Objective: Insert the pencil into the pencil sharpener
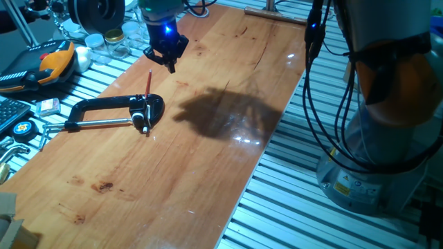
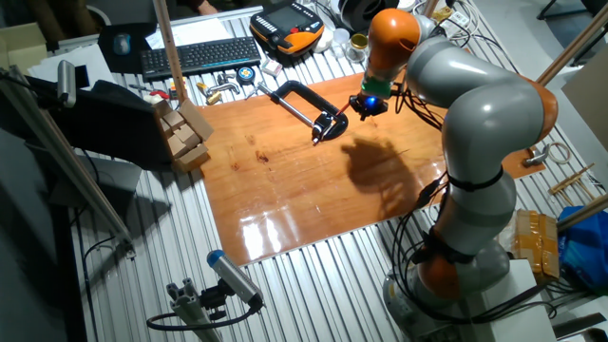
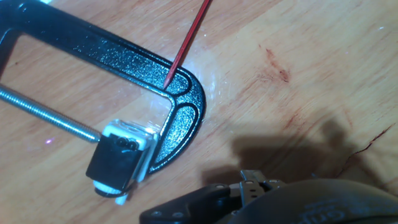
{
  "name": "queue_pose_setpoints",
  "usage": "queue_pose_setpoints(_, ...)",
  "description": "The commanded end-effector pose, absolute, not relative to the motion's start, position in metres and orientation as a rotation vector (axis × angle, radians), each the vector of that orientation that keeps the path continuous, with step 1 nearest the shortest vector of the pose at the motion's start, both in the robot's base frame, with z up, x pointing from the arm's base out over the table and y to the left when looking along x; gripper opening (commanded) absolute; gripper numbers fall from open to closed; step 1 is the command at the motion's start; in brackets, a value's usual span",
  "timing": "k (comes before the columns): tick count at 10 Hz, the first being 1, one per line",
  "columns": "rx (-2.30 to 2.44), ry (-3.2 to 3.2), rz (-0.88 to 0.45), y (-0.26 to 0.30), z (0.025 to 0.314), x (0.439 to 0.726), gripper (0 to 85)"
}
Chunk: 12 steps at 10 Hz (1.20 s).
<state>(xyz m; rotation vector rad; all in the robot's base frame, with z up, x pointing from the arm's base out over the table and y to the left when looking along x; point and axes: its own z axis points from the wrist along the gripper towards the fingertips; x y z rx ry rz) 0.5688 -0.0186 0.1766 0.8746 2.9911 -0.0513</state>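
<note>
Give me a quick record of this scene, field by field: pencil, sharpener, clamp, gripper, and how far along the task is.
pencil: red, thin, lying on the table, its near end resting on the clamp's curved end
sharpener: small black block with a pale part, held between the clamp's screw and its jaw
clamp: black C-shape, flat on the wooden table
gripper: above the table beyond the pencil, holding nothing; shut
task state: pencil not yet picked up, not in the sharpener

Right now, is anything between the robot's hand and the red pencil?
No. In one fixed view, only bare wooden table separates the hand from the pencil.
</note>
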Motion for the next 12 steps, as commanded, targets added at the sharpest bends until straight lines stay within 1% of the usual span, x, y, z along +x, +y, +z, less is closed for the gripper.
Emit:
queue_pose_setpoints(1, 0.880, 2.995, -0.036, -0.0189, 0.1777, 0.5707, 0.0)
queue_pose_setpoints(7, 0.894, 3.008, 0.047, -0.0193, 0.1756, 0.5718, 0.0)
queue_pose_setpoints(12, 0.971, 3.021, 0.032, -0.0193, 0.1756, 0.5718, 0.0)
